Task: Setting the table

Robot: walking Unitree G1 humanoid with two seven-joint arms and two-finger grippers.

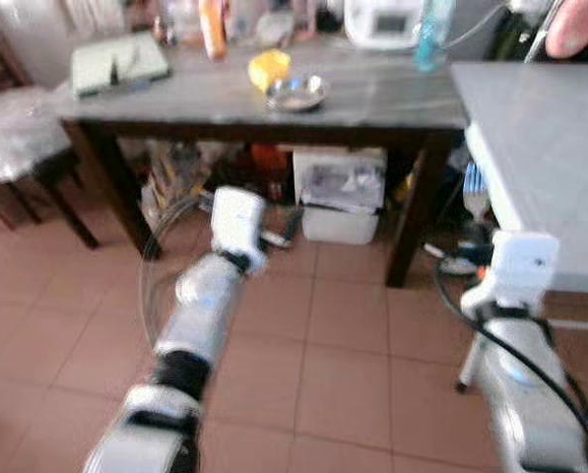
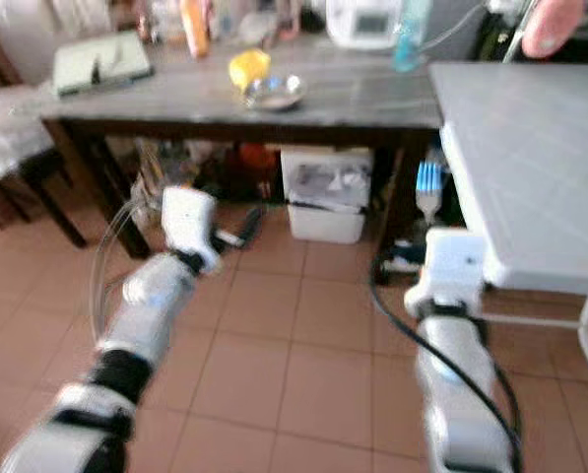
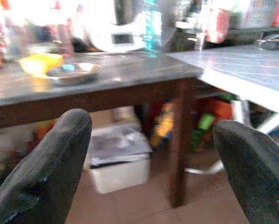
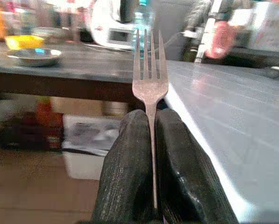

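Left eye view, left to right: my left hand [image 3: 151, 172] hangs out over the tiled floor [image 1: 313, 374] in front of the dark surface [image 1: 372, 94]; the left wrist view has its fingers [image 3: 46, 163] spread wide, nothing between them. On the dark surface sit a green pad [image 1: 119, 64], a yellow object [image 1: 269, 69] touching a metal bowl [image 1: 295, 93], and a blue bottle [image 1: 433, 30] further back. White bin [image 1: 341, 197] underneath. On the right, the pale grey surface [image 1: 540, 138], with a pink object on a pole beyond its far edge.

My right hand [image 4: 151, 154] is pressed together on the fork [image 4: 150, 79], pinching the handle, tines forward and about level, just beside the near edge of the pale grey surface.

Step in hand, I judge: carry the fork over that edge and lay it down. To do it well I should lift clear of the edge first, hold the fork flat until letting go, keep the pinch firm until it rests, and stay away from the pink object.
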